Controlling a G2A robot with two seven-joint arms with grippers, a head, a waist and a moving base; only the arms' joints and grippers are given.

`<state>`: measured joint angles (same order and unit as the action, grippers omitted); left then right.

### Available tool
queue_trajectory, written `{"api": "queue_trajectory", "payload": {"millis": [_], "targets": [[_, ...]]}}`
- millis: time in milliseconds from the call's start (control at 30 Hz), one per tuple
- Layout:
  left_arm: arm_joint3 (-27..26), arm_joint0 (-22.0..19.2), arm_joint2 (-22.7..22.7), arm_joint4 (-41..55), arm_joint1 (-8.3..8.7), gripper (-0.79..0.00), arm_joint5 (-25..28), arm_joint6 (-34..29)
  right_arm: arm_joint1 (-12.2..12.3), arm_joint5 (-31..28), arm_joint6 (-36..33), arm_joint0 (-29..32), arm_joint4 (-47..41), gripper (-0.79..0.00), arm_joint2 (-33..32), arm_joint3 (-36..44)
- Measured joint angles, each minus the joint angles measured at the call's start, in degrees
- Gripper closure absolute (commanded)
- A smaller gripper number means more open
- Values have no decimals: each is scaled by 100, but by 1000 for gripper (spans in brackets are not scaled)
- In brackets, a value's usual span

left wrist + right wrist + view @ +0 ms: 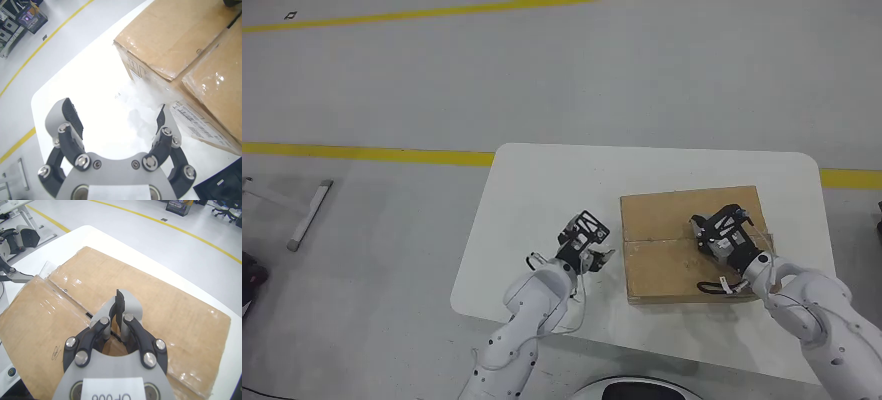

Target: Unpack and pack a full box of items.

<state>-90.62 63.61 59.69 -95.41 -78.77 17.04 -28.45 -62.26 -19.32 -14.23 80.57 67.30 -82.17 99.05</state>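
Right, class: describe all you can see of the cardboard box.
The cardboard box is brown, closed, two top flaps meeting at a taped centre seam, a printed label on one side. It sits flat on the table. The right gripper, shut, is over the seam; the left gripper, open, is beside it.

White desk (542, 200), one cardboard box (667, 215) on it.
Desk has rounded corners; box sits flat toward the desk's right side, near the front edge, top flaps down, shiny clear tape over them, printed label on one side wall.
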Motion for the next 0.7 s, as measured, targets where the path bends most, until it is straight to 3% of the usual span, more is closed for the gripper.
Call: {"api": "queue_trajectory", "payload": {"millis": [200,667,700], "targets": [[328,-57,-140,72,-3,-785,469,-122,-11,5,-17,-68,0,0,35,-29],[964,-402,-185,673,-94,-785,326,825,-32,31,-48,-148,2,0,103,-84],[986,-414,-187,663,-94,-757,331,854,-33,34,-48,-143,0,0,102,-90]]}}
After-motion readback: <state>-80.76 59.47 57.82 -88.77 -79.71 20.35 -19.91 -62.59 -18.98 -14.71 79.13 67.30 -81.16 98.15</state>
